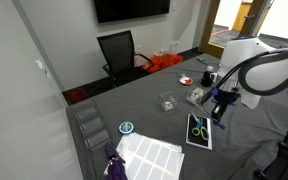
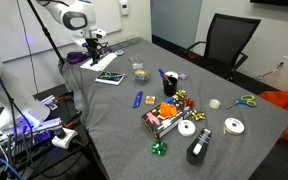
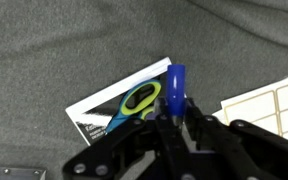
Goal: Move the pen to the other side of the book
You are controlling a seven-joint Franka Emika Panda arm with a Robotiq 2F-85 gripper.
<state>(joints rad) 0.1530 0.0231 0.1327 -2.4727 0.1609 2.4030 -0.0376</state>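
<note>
In an exterior view the tool (image 1: 221,108) hangs at the end of the big white arm. It is up in the air over the grey tabletop (image 1: 134,100), close to one end of the book (image 1: 199,131). The book lies flat, and a white gridded sheet (image 1: 150,155) lies near it. The pen is small but can be picked out here. In an exterior view from across the tabletop, the tool (image 2: 92,57) again hangs just above and beside the book (image 2: 108,77). A short blue marker (image 2: 138,99) lies well apart from the book (that one is not the pen, so it can be left alone). The wrist view is the one that tells the most. The pen (image 3: 176,82) is blue and sits right between the two dark fingers of the tool (image 3: 176,118). The jaws are drawn in narrow and pinch the pen. The pen shows in front of the edge of the book (image 3: 119,108), on the side where the white gridded sheet (image 3: 269,100) peeks in. I think the pen is held up off the cloth so that it can go over the book without bumping it or pushing it along. I think the job is about half done. The pen now needs a spot over the book, and then the jaws can let go.
</note>
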